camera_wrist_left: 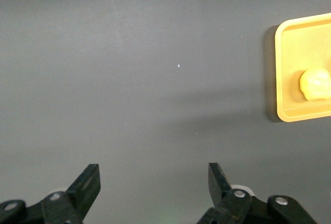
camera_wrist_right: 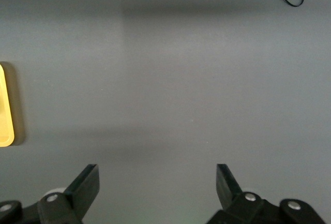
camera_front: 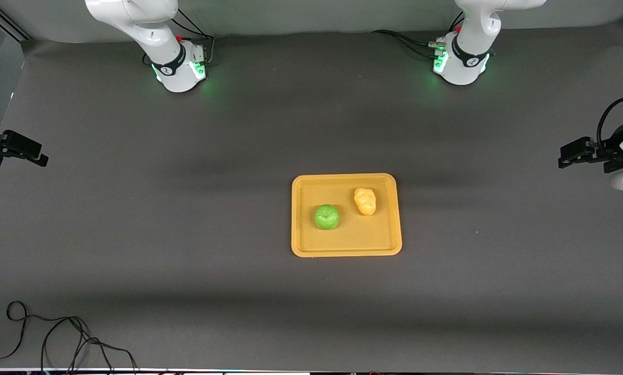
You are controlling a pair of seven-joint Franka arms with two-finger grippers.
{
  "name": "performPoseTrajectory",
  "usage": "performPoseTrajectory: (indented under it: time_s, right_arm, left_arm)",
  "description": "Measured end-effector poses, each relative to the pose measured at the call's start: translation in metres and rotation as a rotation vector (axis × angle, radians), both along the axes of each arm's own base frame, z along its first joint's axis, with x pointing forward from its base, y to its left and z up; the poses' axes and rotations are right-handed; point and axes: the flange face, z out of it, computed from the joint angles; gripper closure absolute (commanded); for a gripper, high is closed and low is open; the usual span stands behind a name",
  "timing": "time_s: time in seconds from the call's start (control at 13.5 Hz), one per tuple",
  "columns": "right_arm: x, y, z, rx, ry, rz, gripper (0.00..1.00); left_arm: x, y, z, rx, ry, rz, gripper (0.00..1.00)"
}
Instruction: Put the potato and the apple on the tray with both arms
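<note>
The potato (camera_front: 365, 201) and the apple (camera_front: 326, 216) are both being carried by the tray (camera_front: 346, 249), the apple lying nearer to the front camera and more toward the right arm's end. The two are lying close together but apart. The tray is lying near the middle of the table (camera_front: 186, 208). The left gripper (camera_wrist_left: 154, 182) is being held over bare table at the left arm's edge, fingers spread wide, nothing gripped. The right gripper (camera_wrist_right: 157, 182) is being held likewise over the right arm's edge, wide open and empty. A black cable (camera_front: 56, 333) is lying at the front corner there.
</note>
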Motion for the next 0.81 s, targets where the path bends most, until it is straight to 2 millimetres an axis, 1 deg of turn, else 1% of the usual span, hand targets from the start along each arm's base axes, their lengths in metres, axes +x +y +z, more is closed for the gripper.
performPoseTrajectory:
  time_s: [0.22,0.81]
  right_arm:
    - [0.0005,0.0111,-0.0041,0.001,0.010,0.019,0.00]
    - [0.0003,0.0095,-0.0087,0.002,0.020,0.016,0.00]
  left_arm:
    - [0.0001,0.0000,0.0000,0.000,0.000,0.000,0.06]
    - [0.0001,0.0000,0.0001,0.000,-0.001,0.000,0.06]
